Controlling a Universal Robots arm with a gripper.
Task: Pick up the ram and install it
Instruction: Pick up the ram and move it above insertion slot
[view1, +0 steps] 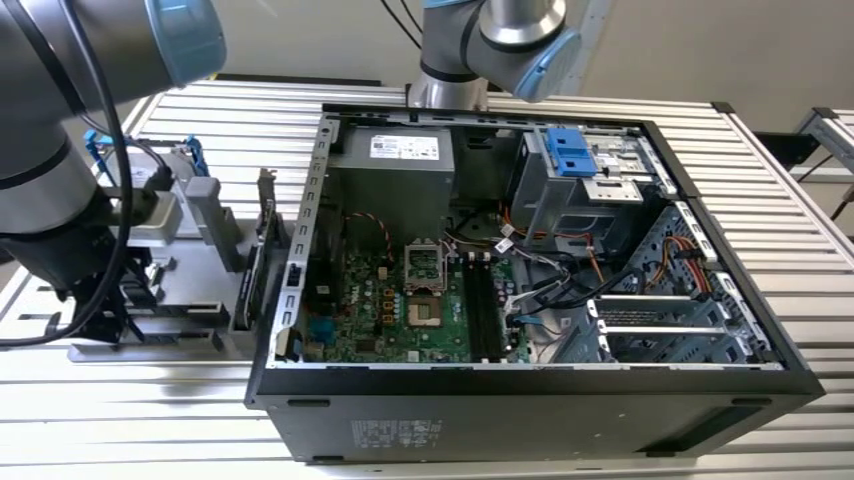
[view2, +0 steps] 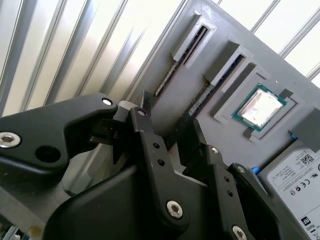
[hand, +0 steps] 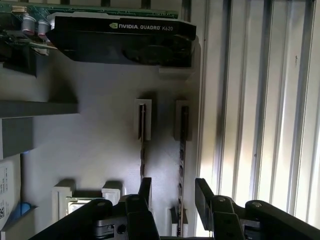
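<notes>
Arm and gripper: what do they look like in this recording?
The arm is silver-grey tubing with light blue joint caps and black cables running alongside. In both wrist views the gripper is matt black, with two linkage fingers studded with silver screw heads.

White lettering marks the black graphics card (hand: 120, 42) in the first wrist view, symbols and fine print cover the hard drive label (view2: 299, 176) in the second wrist view, and the power supply label (view1: 404, 148) in the exterior view is illegibly small.
</notes>
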